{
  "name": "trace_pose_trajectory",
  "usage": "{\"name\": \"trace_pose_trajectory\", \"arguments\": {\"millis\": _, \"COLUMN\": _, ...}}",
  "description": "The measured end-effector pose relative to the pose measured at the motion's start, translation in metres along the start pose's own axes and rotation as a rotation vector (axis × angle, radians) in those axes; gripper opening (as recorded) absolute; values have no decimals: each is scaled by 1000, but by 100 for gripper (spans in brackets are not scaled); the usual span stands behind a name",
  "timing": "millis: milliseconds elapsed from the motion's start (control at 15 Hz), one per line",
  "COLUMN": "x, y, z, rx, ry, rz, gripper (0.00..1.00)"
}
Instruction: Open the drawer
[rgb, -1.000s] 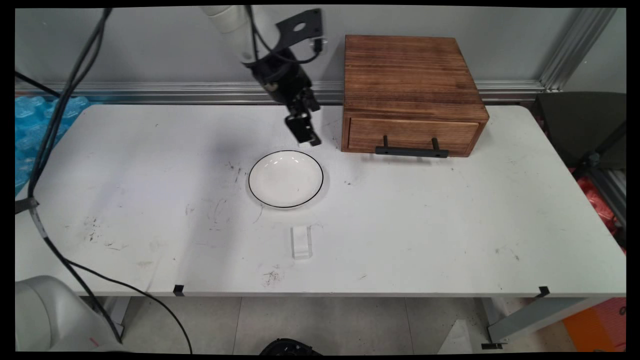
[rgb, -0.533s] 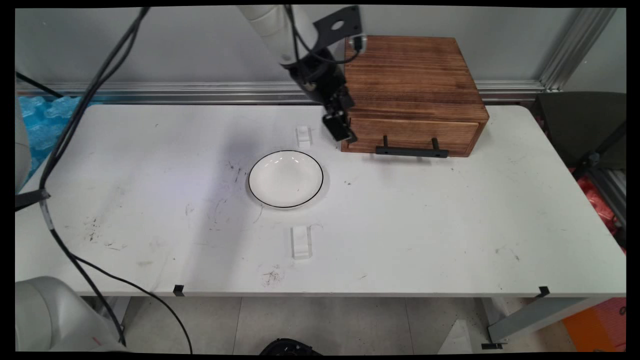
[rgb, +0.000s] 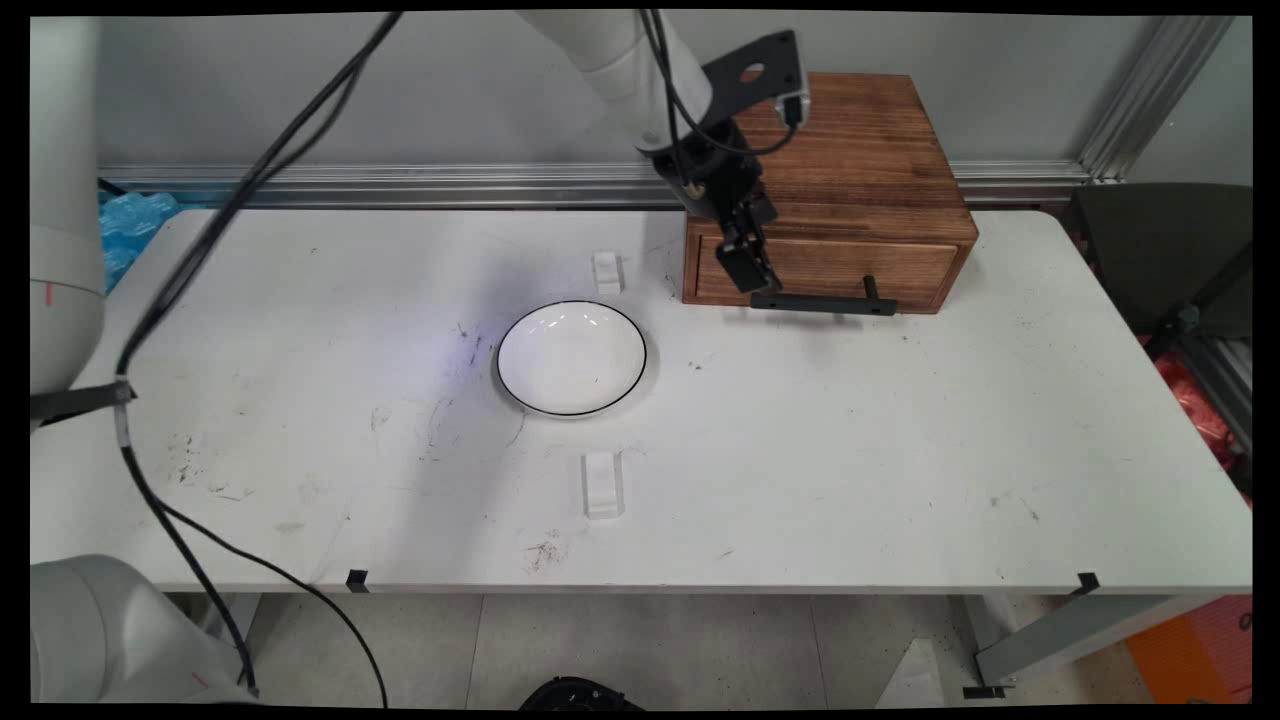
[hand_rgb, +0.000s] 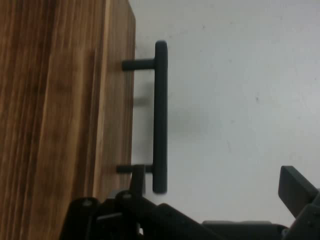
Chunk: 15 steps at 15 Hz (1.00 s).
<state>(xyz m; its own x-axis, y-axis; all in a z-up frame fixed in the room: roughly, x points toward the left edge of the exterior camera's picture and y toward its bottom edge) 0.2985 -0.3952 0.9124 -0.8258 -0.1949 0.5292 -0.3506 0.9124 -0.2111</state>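
Main view: claw (rgb: 752, 283) slid right from above the plate (rgb: 571, 358) to the wooden drawer box (rgb: 826, 190) | now at the handle's (rgb: 822, 302) left end | fingers spread, holding nothing | drawer looks closed on the tabletop (rgb: 900, 450)

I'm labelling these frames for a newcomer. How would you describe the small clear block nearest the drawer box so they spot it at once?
Start at the wooden drawer box at the table's far side, then look left of its front. The clear block sits there, just beyond the black-rimmed white plate. Its twin lies on the plate's near side.
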Motion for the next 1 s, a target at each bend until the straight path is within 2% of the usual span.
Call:
{"name": "trace_pose_trajectory", "arguments": {"millis": 533, "x": 15, "y": -2, "z": 47, "rx": 14, "ry": 24, "rz": 12, "gripper": 100}}
{"name": "trace_pose_trajectory", "arguments": {"millis": 1000, "x": 18, "y": -6, "z": 85, "rx": 25, "ry": 19, "rz": 8, "gripper": 100}}
